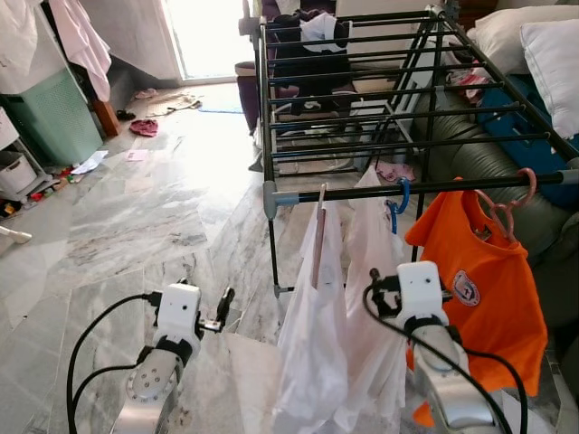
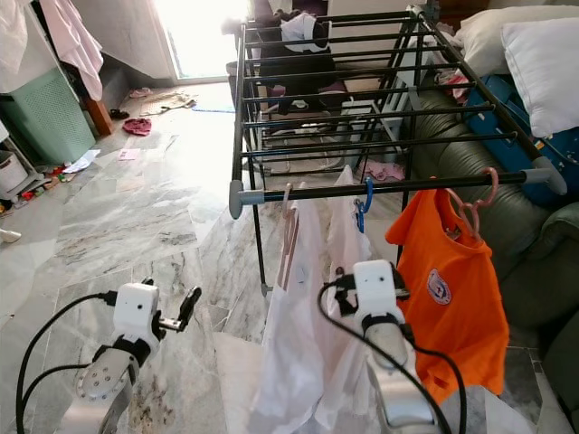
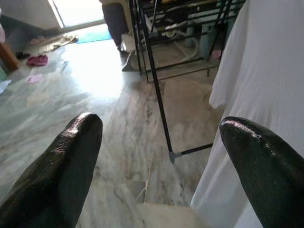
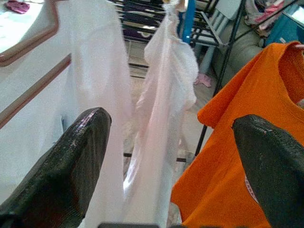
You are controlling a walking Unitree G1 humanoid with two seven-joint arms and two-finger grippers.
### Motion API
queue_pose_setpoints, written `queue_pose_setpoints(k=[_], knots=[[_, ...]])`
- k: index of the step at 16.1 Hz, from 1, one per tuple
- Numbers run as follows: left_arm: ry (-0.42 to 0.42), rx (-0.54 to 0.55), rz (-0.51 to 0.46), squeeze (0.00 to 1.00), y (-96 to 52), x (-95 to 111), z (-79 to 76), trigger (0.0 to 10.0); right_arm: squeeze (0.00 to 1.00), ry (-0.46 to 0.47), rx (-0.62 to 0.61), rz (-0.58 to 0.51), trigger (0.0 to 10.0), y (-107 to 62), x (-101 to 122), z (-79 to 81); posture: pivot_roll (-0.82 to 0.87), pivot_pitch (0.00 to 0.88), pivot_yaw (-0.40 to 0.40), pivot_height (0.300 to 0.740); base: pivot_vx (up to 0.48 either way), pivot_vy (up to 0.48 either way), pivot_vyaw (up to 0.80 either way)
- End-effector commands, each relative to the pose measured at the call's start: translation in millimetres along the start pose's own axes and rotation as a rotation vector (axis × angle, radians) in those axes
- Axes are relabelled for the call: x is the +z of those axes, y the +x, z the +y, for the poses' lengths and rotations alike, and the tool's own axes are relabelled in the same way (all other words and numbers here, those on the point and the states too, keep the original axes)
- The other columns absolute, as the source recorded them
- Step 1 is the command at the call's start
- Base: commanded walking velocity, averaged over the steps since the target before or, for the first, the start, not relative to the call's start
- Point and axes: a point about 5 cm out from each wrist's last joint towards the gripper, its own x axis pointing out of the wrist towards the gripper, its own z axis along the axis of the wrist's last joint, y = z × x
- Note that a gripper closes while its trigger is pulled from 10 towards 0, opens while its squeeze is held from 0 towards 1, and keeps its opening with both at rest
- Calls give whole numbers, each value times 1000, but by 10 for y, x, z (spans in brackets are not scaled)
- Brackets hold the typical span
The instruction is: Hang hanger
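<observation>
A black drying rack (image 1: 425, 188) stands in front of me. Three garments hang from its front rail. A white garment (image 1: 312, 344) is on a brown-pink hanger (image 1: 318, 237). Beside it is a thin white garment (image 4: 166, 90) on a blue hanger (image 1: 402, 195). To the right, an orange T-shirt (image 1: 484, 271) hangs on a pink hanger (image 1: 507, 203). My right gripper (image 4: 171, 142) is open and holds nothing. It is low in front of the white garments, just left of the orange shirt. My left gripper (image 3: 156, 142) is also open, over the floor left of the rack's leg.
A marble floor (image 1: 163, 208) stretches left toward a bright doorway. A green cabinet (image 1: 54, 117) and small clutter line the left wall. A dark sofa (image 1: 479, 163) with white pillows (image 1: 543, 45) sits behind the rack on the right. Dark clothes lie on the rack's far end.
</observation>
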Motion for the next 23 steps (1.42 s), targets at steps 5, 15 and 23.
queue_pose_setpoints(k=[5,15,23], knots=[[2,45,9,0,15,-45,43,10000,678,-44,36,-31,10000,7,91,41,-163,0,48,740,0,0,480],[22,47,28,0,48,-76,16,10000,0,-4,49,-15,10000,5,69,54,-166,0,50,740,0,0,240],[23,50,31,0,70,-72,4,10000,0,-7,59,-15,10000,30,81,65,-166,0,46,740,-334,0,0]])
